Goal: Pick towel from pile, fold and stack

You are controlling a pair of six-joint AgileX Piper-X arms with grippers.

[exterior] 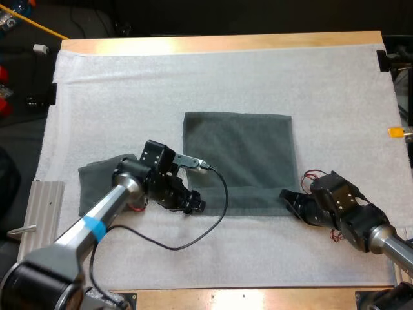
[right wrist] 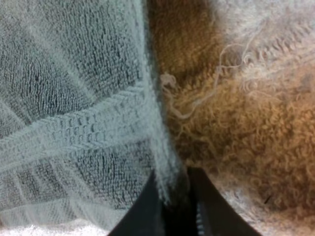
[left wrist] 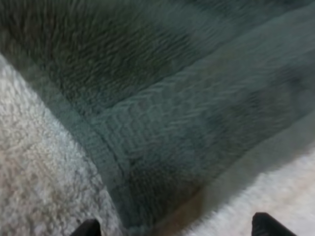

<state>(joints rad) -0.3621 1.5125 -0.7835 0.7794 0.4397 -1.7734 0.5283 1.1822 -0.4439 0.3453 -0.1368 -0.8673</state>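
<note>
Because the towel (exterior: 239,155) spread flat in the middle of the white mat (exterior: 129,84) is soft, light and limp, it should sag unless held by both near corners. The right claw (exterior: 292,201) pinches the near-right corner, while the left claw (exterior: 195,205) hangs spread over the near-left one, holding nothing.

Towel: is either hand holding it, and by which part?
The right hand pinches the flat towel by its edge at the near right corner. The left hand is open over the near left corner, holding nothing.
</note>
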